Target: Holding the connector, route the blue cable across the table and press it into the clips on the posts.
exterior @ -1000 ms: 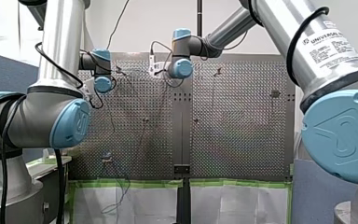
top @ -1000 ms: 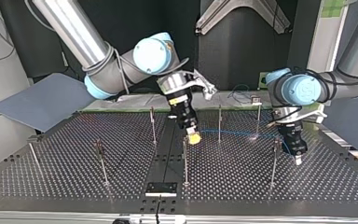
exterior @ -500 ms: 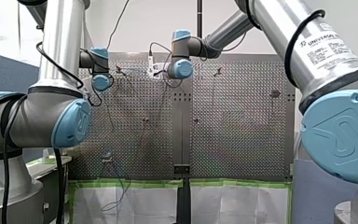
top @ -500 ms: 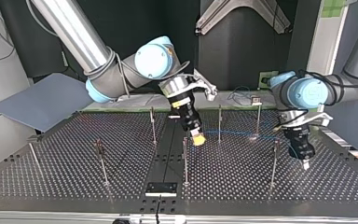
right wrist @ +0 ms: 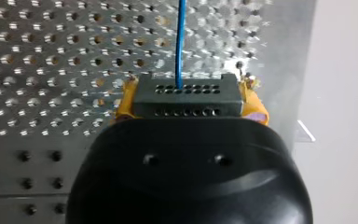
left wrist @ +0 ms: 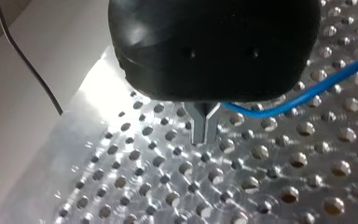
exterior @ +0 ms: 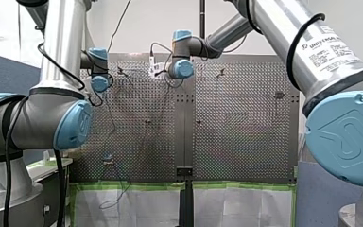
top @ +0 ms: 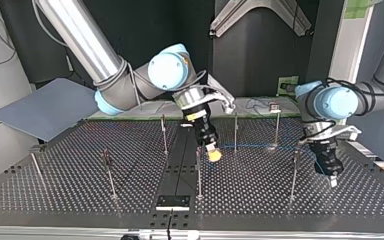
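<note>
In the right wrist view my right gripper (right wrist: 189, 100), with yellow pads, is shut on a dark grey connector (right wrist: 186, 95). The blue cable (right wrist: 181, 42) leads straight ahead from it over the perforated table (right wrist: 51, 56). In the top view this gripper (top: 213, 154) hangs low between two thin posts (top: 198, 172) (top: 235, 131). From there the cable (top: 250, 146) runs toward the view's right, past a third post (top: 277, 127). My left gripper (top: 333, 181) sits beside another post (top: 293, 175). Its metal fingers (left wrist: 201, 133) are shut, and the cable (left wrist: 307, 95) runs in at their root.
More posts (top: 164, 134) (top: 110, 175) (top: 36, 167) stand across the top view's left half. A grey panel (top: 45, 107) leans at the far left corner. A black plate (top: 172, 201) lies at the near edge and a small fixture (top: 274, 106) at the far edge.
In the top view my left gripper has moved right and nearer the camera. My right gripper, still holding the connector, has shifted slightly right and nearer, and the cable has followed.
</note>
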You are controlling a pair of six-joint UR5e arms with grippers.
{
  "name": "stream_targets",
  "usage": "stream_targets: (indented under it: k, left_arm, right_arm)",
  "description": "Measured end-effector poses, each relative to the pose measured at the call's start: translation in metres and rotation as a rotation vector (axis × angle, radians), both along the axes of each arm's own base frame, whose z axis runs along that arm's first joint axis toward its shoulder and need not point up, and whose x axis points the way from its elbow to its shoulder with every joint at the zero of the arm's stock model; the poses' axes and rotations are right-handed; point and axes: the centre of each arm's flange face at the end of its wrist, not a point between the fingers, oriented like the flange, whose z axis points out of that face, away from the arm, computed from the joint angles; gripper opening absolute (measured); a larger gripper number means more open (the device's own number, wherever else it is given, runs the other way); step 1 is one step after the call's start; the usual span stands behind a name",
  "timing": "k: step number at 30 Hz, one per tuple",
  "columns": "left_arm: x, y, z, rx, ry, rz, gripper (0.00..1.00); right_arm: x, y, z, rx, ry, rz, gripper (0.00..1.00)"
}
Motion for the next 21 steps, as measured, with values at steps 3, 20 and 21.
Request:
stream_targets:
  k: [3, 20, 21]
  left_arm:
    - [0.007, 0.002, -0.005, 0.010, 0.024, 0.009, 0.00]
    - [0.012, 0.025, -0.029, -0.023, 0.105, 0.129, 0.00]
    - [0.011, 0.026, -0.029, -0.025, 0.105, 0.135, 0.00]
  right_arm:
    - [0.002, -0.002, 0.005, -0.006, -0.007, -0.001, 0.00]
    - [0.015, -0.017, -0.020, 0.002, 0.028, -0.044, 0.00]
    - [0.015, -0.018, -0.019, 0.001, 0.028, -0.045, 0.00]
